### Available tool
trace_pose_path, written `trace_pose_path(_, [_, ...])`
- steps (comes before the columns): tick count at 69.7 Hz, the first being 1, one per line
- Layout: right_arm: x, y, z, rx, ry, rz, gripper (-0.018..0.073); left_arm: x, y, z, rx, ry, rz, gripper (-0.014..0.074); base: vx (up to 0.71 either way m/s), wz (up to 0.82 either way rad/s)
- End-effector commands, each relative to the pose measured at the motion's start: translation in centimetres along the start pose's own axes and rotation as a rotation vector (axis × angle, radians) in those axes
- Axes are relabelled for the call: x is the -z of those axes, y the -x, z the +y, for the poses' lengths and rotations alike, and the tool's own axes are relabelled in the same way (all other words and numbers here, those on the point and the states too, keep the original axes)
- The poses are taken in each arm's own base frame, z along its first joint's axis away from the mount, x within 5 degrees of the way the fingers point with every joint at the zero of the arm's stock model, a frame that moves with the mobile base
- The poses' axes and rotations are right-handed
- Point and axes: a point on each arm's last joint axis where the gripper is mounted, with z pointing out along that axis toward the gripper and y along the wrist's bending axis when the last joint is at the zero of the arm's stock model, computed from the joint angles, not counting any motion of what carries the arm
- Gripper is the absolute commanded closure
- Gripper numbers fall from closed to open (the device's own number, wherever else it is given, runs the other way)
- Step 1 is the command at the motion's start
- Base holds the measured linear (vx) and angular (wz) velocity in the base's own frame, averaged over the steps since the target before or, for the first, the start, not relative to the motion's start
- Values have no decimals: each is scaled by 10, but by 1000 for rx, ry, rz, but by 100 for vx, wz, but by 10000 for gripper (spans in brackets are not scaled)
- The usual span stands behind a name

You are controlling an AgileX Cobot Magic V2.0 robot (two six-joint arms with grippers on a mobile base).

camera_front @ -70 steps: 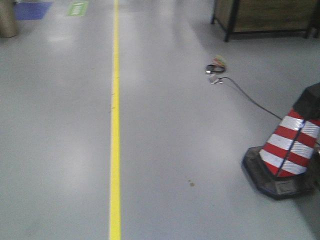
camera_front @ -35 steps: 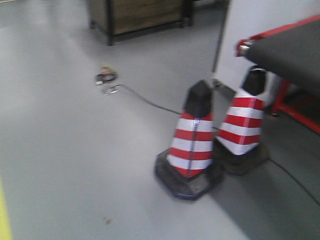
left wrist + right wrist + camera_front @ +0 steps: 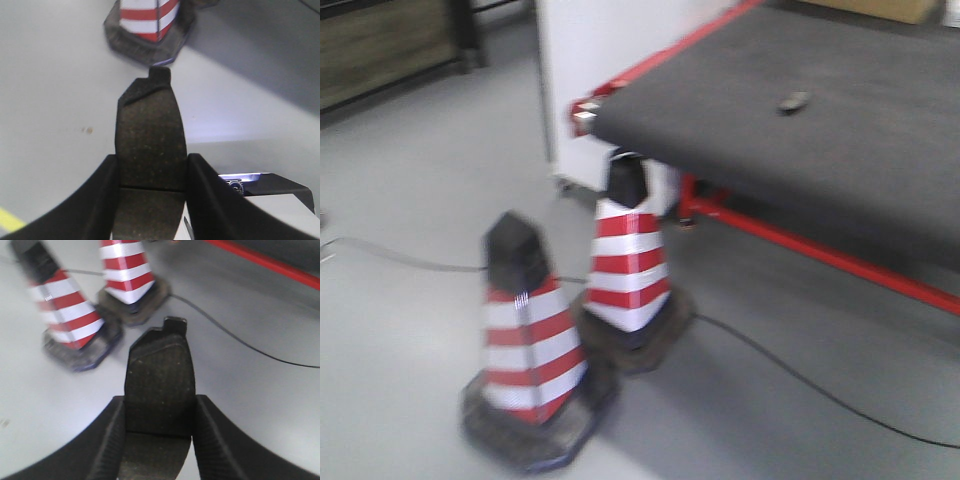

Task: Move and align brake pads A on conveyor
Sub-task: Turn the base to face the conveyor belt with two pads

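Dark unmarked pad (image 3: 149,140) in L tool (image 3: 150,187)

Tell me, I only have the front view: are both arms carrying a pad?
Observer: Yes. The left fingers grip a pad between them.
Operator: And the right?
Observer: The right gripper holds its own pad, end tab pointing forward.
Operator: What's under the right one?
Observer: Bare floor, with two cones and a cable ahead; the pad is not over the conveyor yet.
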Motion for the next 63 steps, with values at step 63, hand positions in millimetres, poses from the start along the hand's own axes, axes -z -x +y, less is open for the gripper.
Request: trace_pose_path(63, [4,5,-2,8,-21,-22,560,6,7,0,5,-5,-41,603,46,-54])
